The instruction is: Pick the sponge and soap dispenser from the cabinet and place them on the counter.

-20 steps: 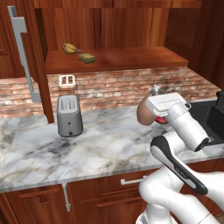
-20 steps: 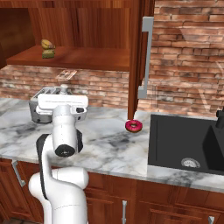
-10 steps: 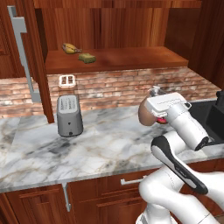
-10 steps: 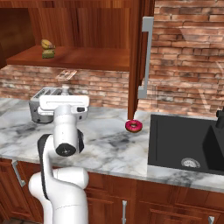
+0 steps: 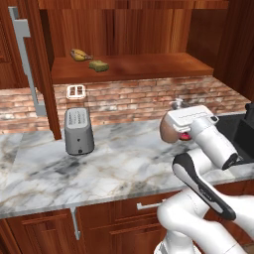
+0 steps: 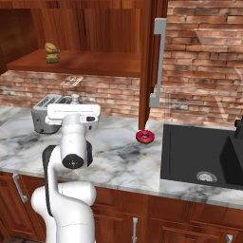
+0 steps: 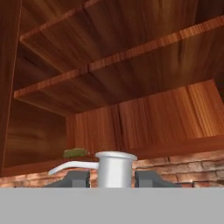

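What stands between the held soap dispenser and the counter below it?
Nothing visible does. The tool is shut on the soap dispenser, and the marble counter under it is bare; the toaster and doughnut sit well aside.

shelf (image 5: 149,67): sponge (image 5: 99,65), banana (image 5: 79,54) side by side | counter (image 5: 119,163): toaster (image 5: 78,130), doughnut (image 6: 144,137) well apart

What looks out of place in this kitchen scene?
A red doughnut lies bare on the counter by the sink, and a banana shares the cabinet shelf with the sponge. The hand grips the soap dispenser. Nothing spilled or damaged.
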{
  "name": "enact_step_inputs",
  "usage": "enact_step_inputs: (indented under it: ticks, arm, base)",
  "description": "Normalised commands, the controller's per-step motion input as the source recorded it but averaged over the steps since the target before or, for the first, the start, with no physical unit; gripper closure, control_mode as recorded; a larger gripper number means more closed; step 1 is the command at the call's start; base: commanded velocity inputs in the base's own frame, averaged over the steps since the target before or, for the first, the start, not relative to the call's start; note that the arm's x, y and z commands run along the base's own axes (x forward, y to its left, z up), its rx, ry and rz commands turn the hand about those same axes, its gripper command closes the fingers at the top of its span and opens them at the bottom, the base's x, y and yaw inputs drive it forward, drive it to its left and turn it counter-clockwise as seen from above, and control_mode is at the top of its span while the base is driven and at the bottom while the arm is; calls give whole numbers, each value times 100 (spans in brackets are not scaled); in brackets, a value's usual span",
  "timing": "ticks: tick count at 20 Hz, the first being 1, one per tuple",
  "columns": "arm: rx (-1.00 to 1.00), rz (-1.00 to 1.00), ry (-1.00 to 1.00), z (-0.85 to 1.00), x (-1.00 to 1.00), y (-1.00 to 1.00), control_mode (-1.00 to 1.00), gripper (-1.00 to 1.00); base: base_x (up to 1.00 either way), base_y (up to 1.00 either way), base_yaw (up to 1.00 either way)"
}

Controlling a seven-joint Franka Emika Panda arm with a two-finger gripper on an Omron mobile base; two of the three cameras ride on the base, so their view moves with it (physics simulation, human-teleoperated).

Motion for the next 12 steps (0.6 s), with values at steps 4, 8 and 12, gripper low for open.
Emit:
enact_step_inputs:
  ticks: [4, 8, 12]
  arm:
    - [0, 0, 25, -90, 9, 39, -100, 100]
    - [-1, 2, 35, -55, 6, 30, -100, 100]
    - [-4, 2, 33, -51, 10, 38, -100, 100]
  base:
    - [0, 0, 0]
    - [0, 0, 0]
    - [0, 0, 0]
